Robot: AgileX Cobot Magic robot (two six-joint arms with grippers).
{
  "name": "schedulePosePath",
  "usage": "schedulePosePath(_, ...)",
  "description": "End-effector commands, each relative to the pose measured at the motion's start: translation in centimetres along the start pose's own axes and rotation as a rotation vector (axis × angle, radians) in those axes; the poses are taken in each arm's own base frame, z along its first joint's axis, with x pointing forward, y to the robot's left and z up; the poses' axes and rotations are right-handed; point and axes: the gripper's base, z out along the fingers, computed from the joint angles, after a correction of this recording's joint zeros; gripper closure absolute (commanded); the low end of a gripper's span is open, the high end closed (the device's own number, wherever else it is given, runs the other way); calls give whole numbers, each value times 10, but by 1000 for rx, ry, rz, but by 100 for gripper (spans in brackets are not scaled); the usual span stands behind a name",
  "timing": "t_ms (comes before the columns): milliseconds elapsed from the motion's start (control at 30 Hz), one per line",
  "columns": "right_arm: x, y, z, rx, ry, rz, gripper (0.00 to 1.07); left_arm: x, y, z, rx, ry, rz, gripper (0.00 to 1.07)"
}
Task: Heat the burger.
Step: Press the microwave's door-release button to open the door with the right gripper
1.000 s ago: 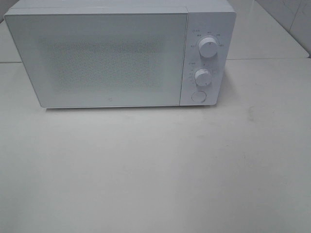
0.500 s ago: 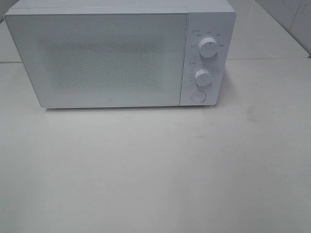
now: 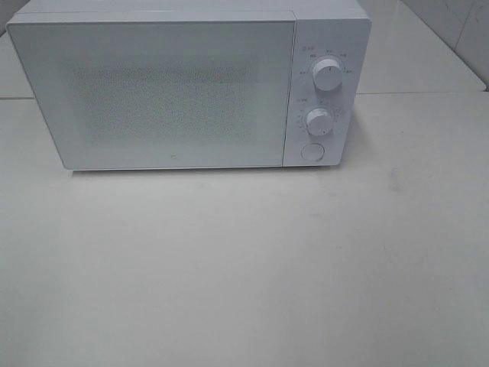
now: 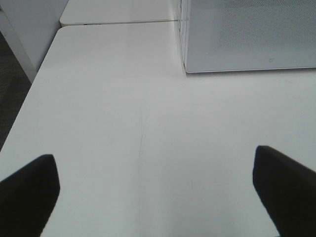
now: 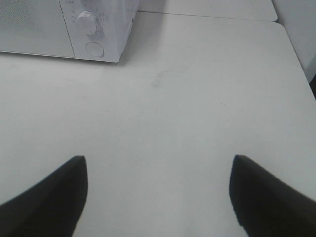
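I count one white box-shaped microwave oven, standing at about eleven o'clock on the table. Its panel, toward one o'clock, carries two round white knobs, the upper dial and the lower dial, plus one flat round white button. Two pale matte tabletops meet at a seam: the front tabletop and the rear tabletop. There are two grippers, the left gripper and the right gripper, with four dark fingers in all.

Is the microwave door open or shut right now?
Shut: the door sits flush against the control panel, with no interior visible.
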Motion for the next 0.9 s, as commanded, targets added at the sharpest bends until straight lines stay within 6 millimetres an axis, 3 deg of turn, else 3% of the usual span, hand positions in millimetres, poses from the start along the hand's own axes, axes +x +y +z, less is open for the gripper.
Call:
schedulePosePath(33,2,0,-3,7,-42,8,31,1,0,0,1,-11,-1,6)
schedulePosePath(300,1,0,-4,7,-46,8,31,1,0,0,1,-11,-1,6)
schedulePosePath(533,-19,0,-4,6,-70,5,31,1,0,0,1,-11,-1,6)
schedulePosePath(900,-63,3,38,-7,-112,-10,31,1,0,0,1,-11,-1,6)
